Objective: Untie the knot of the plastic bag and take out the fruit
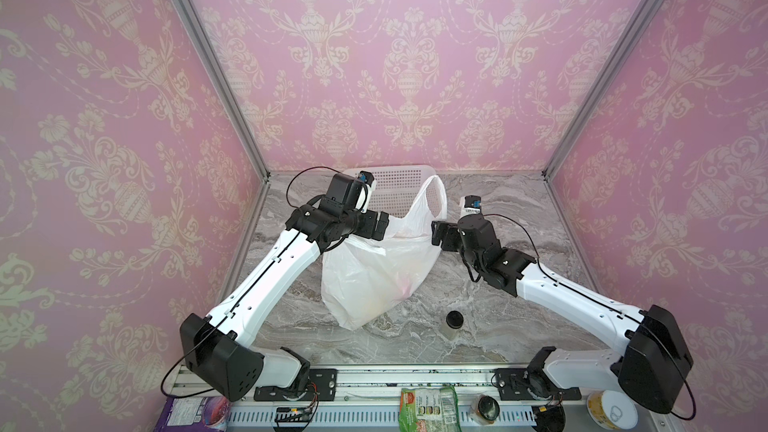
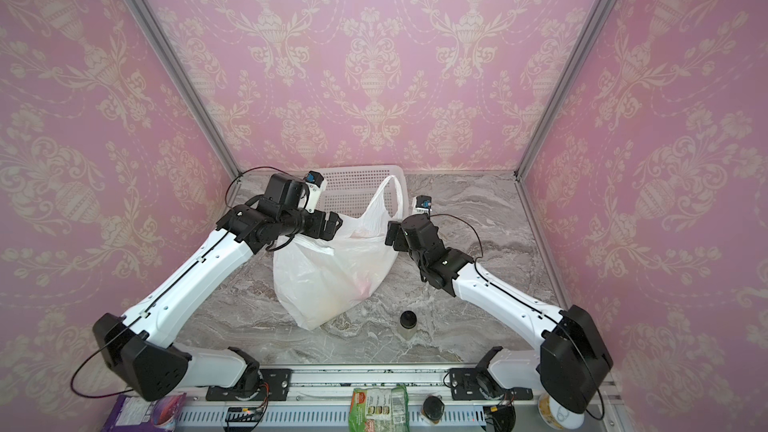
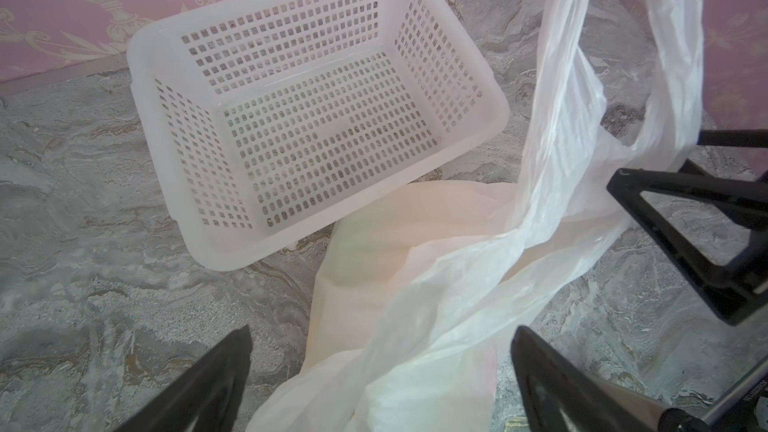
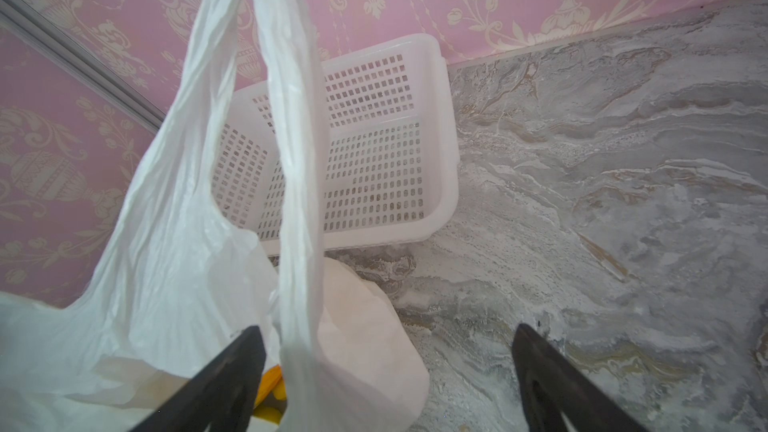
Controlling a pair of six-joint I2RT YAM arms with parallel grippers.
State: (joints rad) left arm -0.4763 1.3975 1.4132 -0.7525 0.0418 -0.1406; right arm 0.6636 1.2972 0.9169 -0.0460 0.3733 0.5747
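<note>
Plastic bag is judged already untied. Left end effector and right end effector are spread, empty; plastic bag should be grasped next.

I'm getting bright, even light in both top views, seemingly from above, with only soft shadows on the table beside the plastic bag, whose white skin is nearly washed out. The wide lens bows the wall posts toward the edges. In the left wrist view the left gripper has blurred near fingers; the basket is sharp.
</note>
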